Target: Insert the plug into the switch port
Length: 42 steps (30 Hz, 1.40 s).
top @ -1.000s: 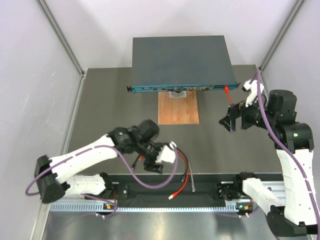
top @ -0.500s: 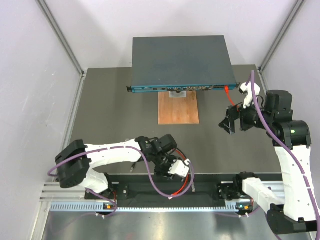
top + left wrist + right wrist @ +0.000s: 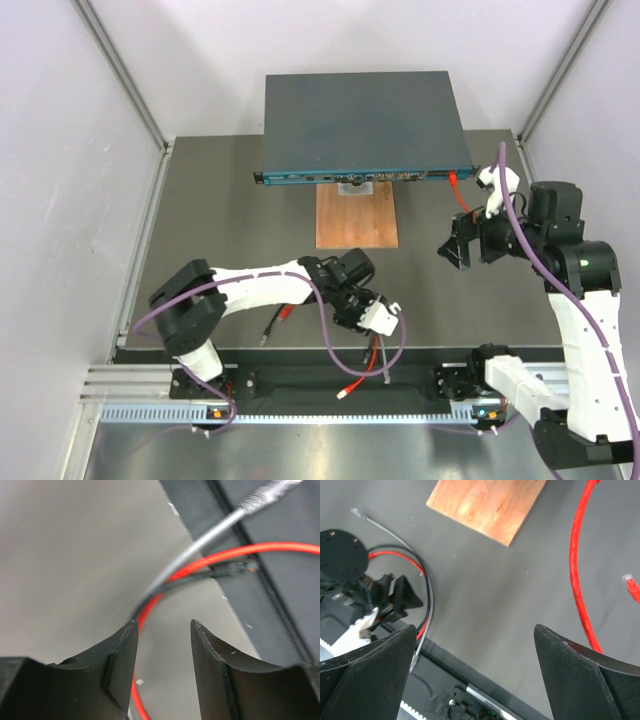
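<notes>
We find the left gripper [image 3: 162, 625] right at the near edge of the table [image 3: 200, 230]. Its fingers are spread with nothing between them, above a red cable [image 3: 280, 547], a black cable [image 3: 225, 571] and a grey cable [image 3: 210, 532] that spill over that edge onto the black rail [image 3: 290, 385]. The grey plug [image 3: 260, 497] lies over the rail, and a red plug [image 3: 343, 393] lies there too.

Bare tabletop stretches from these cables up to the wooden board [image 3: 357, 216]. The right gripper [image 3: 475, 627] hovers over the table's right side, close to the right wall [image 3: 600, 110], fingers wide apart and holding nothing.

The switch [image 3: 365, 115] sits centred at the far end, just behind the board, its back reaching past the table's far edge. We see a wide, flat, dark blue-grey box. Its thin teal front face [image 3: 340, 177], lined with small ports, looks toward the arms. A second red cable [image 3: 457, 190] meets the right end of that face.
</notes>
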Tool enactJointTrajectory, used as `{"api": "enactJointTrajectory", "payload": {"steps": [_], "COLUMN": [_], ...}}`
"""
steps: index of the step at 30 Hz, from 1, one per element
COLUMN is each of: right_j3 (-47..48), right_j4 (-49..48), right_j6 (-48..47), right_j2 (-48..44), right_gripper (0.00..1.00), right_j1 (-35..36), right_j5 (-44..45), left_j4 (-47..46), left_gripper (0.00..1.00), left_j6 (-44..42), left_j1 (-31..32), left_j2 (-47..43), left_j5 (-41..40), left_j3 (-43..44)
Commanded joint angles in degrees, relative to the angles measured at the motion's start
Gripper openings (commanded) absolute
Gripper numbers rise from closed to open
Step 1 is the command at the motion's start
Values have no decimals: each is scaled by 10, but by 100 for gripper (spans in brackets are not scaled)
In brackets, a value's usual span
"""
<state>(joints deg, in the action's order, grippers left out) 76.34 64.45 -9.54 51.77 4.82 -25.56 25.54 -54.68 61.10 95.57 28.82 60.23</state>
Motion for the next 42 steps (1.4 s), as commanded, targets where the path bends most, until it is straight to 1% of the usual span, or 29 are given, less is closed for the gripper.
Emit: {"api": "enactJointTrajectory", "payload": {"steps": [1,6,10,11,14,15,16,18,20,21,25,26,27,30,31,32,34,35,38,42], "right_j3": [-9,-15,-19,-20,-25,-27,-28,-29,-29,-29,-30,-30,-30,-33,-34,-36,-37,-37,-37,-34], "right_j4": [-5,-2,3,4,6,6,5,7,9,11,15,15,15,16,16,15,14,12,9,2], "right_j6": [-8,-10,-14,-15,-17,-18,-18,-20,-23,-24,-28,-29,-29,-30,-30,-30,-30,-29,-25,-18], "right_j2": [-11,-19,-25,-27,-32,-33,-33,-35,-36,-38,-40,-43,-43,-47,-47,-47,-45,-45,-40,-34], "right_gripper": [100,100,100,100,100,100,100,100,100,100,100,100,100,100,100,100,100,100,100,100], "right_j1": [-3,-3,-4,-3,-4,-4,-4,-4,-4,-4,-4,-4,-4,-4,-4,-4,-4,-4,-4,-5], "right_j5": [1,2,6,7,9,9,10,10,12,14,16,16,16,17,17,17,17,15,11,6], "left_j4": [-55,-64,-62,-60,-40,-35,-30,-9,14,28,98,112,136,168,178,179,174,170,150,125], "left_gripper": [51,52,47,42,34,28,25,17,15,12,9,9,9,8,11,28,48,56,57,56], "left_j6": [-35,-54,-64,-66,-80,-83,-87,-97,-105,-110,-153,-181,-197,-250,-257,-257,-243,-220,-170,-144], "left_j1": [-1,-1,-1,-1,-5,-8,-10,-22,-40,-48,-97,-119,-132,-171,-176,-179,-178,-176,-144,-91], "left_j2": [22,51,66,73,86,88,89,85,64,55,12,-1,-6,-16,-16,-14,-13,-8,7,34], "left_j5": [9,21,22,20,15,14,12,10,10,15,16,14,12,-6,-16,-15,17,32,58,78], "left_j3": [35,47,53,53,60,60,60,60,57,54,33,26,10,-12,-14,-13,5,15,69,104]}}
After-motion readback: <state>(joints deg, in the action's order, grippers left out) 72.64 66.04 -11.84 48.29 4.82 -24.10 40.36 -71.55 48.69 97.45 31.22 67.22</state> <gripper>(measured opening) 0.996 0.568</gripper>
